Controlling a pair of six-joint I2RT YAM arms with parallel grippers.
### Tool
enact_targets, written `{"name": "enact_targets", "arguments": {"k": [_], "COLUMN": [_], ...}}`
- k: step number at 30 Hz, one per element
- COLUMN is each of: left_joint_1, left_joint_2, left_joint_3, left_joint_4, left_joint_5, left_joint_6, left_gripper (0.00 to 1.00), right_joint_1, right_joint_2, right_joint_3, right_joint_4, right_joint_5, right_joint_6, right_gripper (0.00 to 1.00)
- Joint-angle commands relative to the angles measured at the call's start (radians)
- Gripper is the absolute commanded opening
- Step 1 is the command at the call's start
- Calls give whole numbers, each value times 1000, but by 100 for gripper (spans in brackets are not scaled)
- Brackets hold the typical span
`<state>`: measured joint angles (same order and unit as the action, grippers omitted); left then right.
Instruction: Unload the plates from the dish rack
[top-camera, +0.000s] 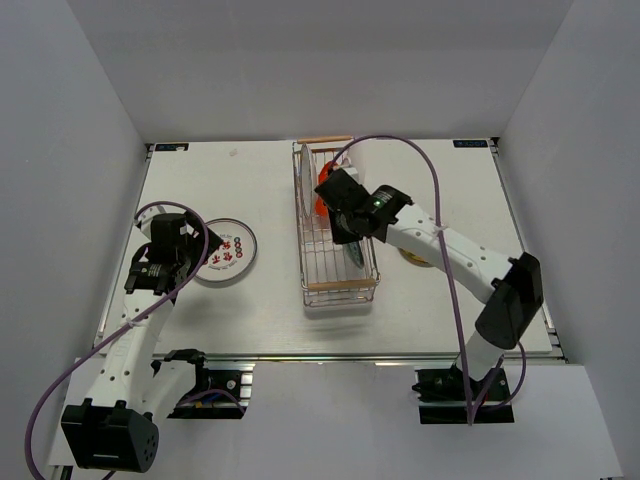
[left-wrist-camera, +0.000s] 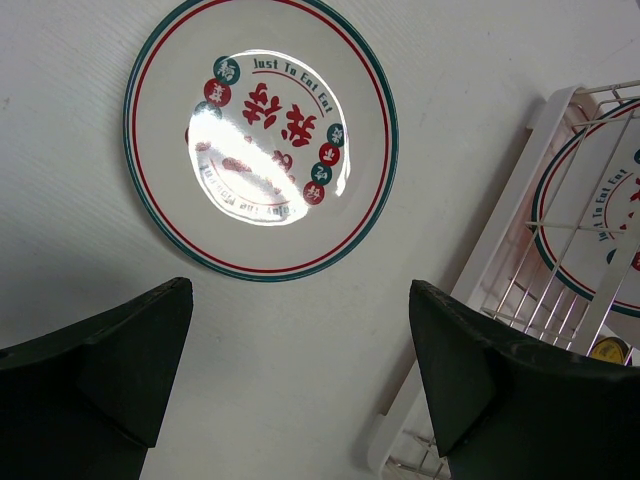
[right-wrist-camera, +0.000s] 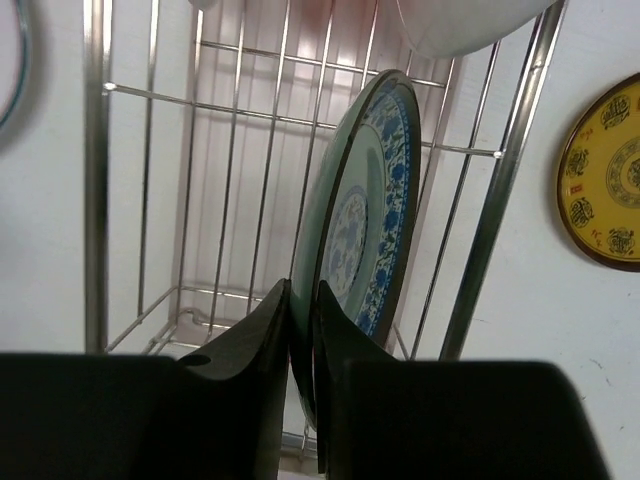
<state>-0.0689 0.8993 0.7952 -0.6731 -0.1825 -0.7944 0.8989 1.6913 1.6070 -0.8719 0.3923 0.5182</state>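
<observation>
The chrome wire dish rack (top-camera: 312, 262) stands mid-table, with wooden handles at its ends. My right gripper (top-camera: 350, 243) reaches into it and is shut on the rim of the upright teal patterned plate (right-wrist-camera: 365, 220); the fingers (right-wrist-camera: 262, 330) pinch its near edge. An orange-red plate (top-camera: 322, 192) and a white plate (top-camera: 303, 168) stand further back in the rack. A white plate with red marks (top-camera: 228, 252) lies flat on the table to the left of the rack. My left gripper (top-camera: 178, 250) is open and empty just to the left of it (left-wrist-camera: 262, 135).
A yellow patterned plate (right-wrist-camera: 605, 185) lies flat on the table to the right of the rack, partly under my right arm (top-camera: 412, 258). The rack's wire wall (right-wrist-camera: 500, 190) stands between it and the teal plate. White walls enclose the table.
</observation>
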Motion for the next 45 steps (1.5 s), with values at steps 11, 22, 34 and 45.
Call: {"name": "enact_targets", "arguments": {"k": [11, 22, 34, 45], "left_joint_1": [-3, -3, -3, -3], "left_joint_2": [-20, -16, 4, 4], "left_joint_3": [12, 15, 18, 7], "left_joint_4": [-6, -6, 3, 13], "left_joint_5": [-2, -23, -23, -23], "left_joint_6": [0, 1, 12, 9], "left_gripper": [98, 98, 98, 98], "right_joint_1": [-46, -287, -449, -468], "right_joint_2": [-223, -171, 63, 235], "right_joint_3": [102, 65, -47, 16], "right_joint_4": [149, 37, 94, 31], "right_joint_5": [-57, 339, 158, 171], "right_joint_6": [-168, -138, -175, -139], "right_gripper": [8, 6, 3, 15]}}
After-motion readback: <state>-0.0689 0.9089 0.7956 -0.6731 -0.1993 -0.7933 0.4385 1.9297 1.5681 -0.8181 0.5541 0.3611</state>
